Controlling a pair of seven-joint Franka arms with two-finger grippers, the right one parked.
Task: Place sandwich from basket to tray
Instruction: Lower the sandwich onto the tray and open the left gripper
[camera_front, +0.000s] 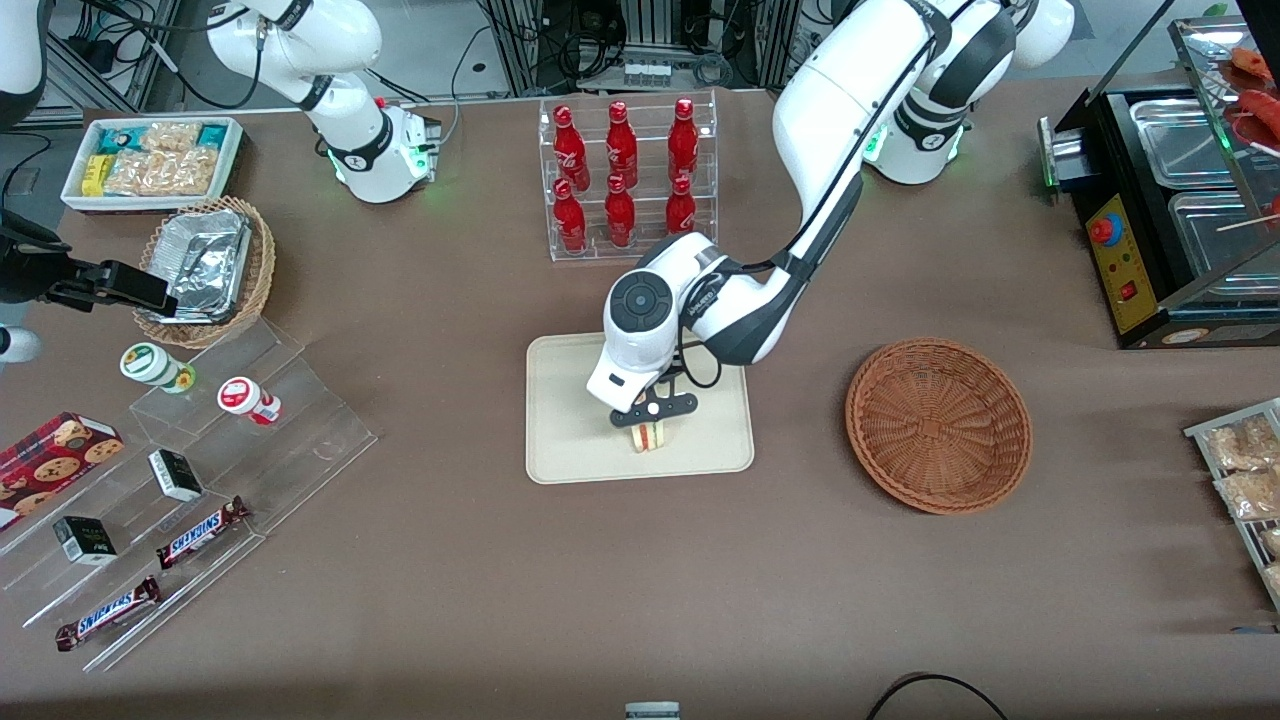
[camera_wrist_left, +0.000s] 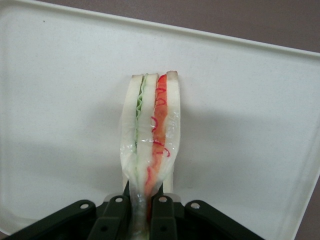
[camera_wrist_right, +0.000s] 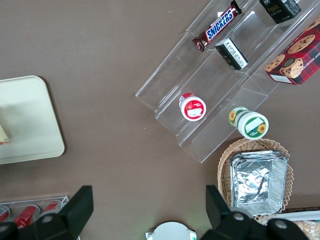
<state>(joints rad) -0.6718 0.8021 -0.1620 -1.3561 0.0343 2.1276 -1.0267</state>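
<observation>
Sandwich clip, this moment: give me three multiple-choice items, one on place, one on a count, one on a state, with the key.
1. Where is the sandwich?
A. in the basket
B. over the tray
C. on the bare table

2. How many red bottles stand in the clear rack?
A. four
B. six
C. eight

3. What is the claw doing?
A. hanging open over the basket
B. shut on nothing
C. shut on the sandwich

Key: 1 B, the front view shows the sandwich above the tray, while the basket lies empty toward the working arm's end; 2 B, two rows of three; 3 C, the wrist view shows the fingers pinching the wrapped wedge over the tray.
</observation>
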